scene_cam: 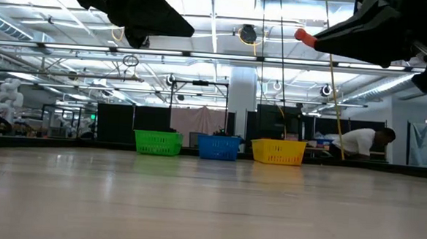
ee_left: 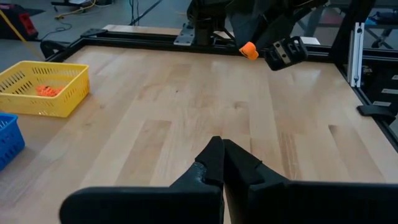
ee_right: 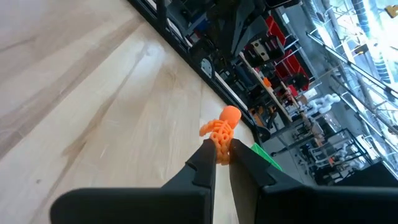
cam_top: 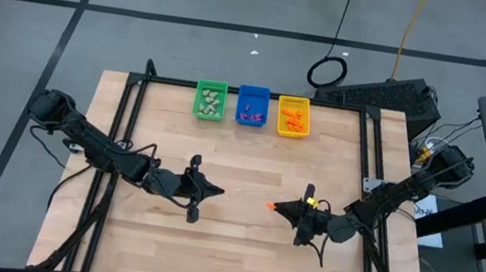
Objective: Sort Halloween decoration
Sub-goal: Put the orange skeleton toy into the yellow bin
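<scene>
I see bare table between the arms and the far edge. Three bins stand there side by side: green bin, blue bin, yellow bin. The left gripper and right gripper face each other mid-table, a gap between.

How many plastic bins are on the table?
3, in a row along the far edge: green bin toward the left arm's side, blue bin in the middle, yellow bin toward the right arm's side.
</scene>
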Controlling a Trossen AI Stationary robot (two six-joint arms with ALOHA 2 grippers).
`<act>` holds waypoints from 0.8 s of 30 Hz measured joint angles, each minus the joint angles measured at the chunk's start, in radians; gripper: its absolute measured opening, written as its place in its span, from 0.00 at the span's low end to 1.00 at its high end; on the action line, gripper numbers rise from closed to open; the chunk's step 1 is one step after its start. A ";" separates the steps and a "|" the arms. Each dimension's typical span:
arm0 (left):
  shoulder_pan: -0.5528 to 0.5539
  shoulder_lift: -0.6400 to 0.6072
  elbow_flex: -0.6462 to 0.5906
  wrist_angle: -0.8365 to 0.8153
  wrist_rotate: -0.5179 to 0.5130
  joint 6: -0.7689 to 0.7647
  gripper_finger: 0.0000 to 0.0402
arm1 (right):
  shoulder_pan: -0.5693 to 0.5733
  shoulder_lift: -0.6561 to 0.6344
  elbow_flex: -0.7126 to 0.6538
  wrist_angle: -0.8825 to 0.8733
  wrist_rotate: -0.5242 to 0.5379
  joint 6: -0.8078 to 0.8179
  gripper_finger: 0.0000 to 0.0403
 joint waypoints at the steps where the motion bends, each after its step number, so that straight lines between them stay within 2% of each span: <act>1: 0.000 0.000 0.000 0.000 0.000 0.000 0.00 | 0.000 0.000 0.000 0.000 0.000 0.000 0.04; 13: 0.000 0.000 0.000 0.001 0.000 -0.001 0.00 | 0.000 0.000 0.000 0.002 0.000 0.002 0.04; 24: 0.000 0.000 0.000 0.001 0.000 -0.004 0.00 | 0.000 0.000 0.000 0.002 -0.001 0.343 0.04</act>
